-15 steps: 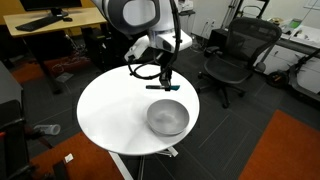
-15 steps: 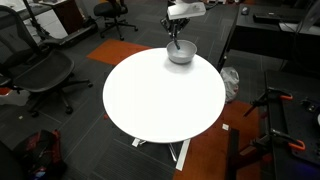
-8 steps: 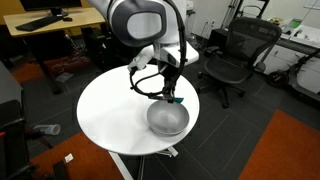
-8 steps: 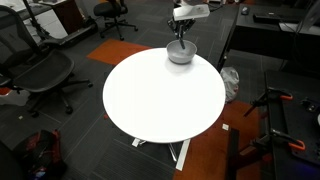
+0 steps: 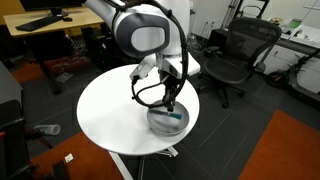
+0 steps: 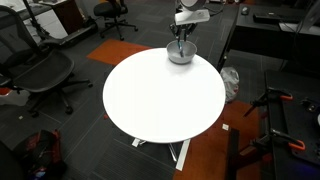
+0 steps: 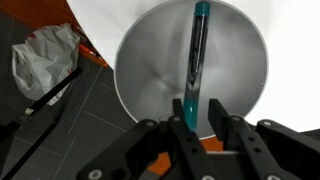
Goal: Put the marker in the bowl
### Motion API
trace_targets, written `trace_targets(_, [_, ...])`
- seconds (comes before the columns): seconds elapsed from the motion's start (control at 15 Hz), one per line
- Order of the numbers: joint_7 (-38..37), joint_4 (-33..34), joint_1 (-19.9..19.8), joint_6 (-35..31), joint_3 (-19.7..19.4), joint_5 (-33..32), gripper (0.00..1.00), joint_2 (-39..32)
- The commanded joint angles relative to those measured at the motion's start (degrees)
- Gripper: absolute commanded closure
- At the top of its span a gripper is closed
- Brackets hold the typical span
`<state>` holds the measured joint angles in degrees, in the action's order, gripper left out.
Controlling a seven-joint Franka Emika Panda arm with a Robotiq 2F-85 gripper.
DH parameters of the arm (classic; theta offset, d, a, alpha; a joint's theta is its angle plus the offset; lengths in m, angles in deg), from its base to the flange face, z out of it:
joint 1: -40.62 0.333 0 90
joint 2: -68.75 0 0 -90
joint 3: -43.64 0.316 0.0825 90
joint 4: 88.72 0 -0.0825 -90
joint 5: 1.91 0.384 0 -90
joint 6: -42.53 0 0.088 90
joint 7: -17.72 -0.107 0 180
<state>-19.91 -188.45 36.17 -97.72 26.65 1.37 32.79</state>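
The grey metal bowl (image 5: 167,120) stands on the round white table (image 5: 110,110), near its edge; it also shows in an exterior view (image 6: 180,55) and fills the wrist view (image 7: 150,70). The marker (image 7: 194,60), dark with teal ends, lies lengthwise across the inside of the bowl; its teal end shows in an exterior view (image 5: 176,114). My gripper (image 7: 199,126) hangs right over the bowl with its fingertips at the marker's near end (image 5: 171,106). The fingers stand slightly apart, with a gap between the marker and one finger. The gripper looks open.
Office chairs (image 5: 232,55) stand around the table, with another in an exterior view (image 6: 45,70). A desk (image 5: 45,22) is behind. A crumpled bag (image 7: 45,55) lies on the floor beside the table. The table's edge runs close past the bowl.
The gripper has come down from above the table's far side onto the bowl, carrying the marker. The marker now lies in the bowl and the fingers have parted a little.
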Motion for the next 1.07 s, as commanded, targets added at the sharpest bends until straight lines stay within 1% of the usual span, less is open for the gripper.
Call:
trace_targets(0.0, [-0.54, 1.57, -0.69, 0.46, 0.80, 0.79, 0.35, -0.60])
trace_targets(0.2, [-0.60, 1.51, -0.58, 0.27, 0.71, 0.69, 0.11, -0.41])
trace_targets(0.27, [-0.72, 1.49, -0.52, 0.20, 0.62, 0.62, 0.05, -0.36])
trace_targets(0.33, [-0.68, 1.49, -0.55, 0.17, 0.65, 0.66, 0.01, -0.32])
trace_targets(0.67, [-0.07, 1.55, -0.95, 0.32, 1.19, 1.28, 0.00, -0.20])
trace_targets(0.73, [-0.08, 1.08, -0.39, 0.10, 0.42, -0.05, 0.00, -0.35])
trace_targets(1.0, [-0.08, 1.08, -0.41, 0.10, 0.51, 0.07, 0.00, -0.35])
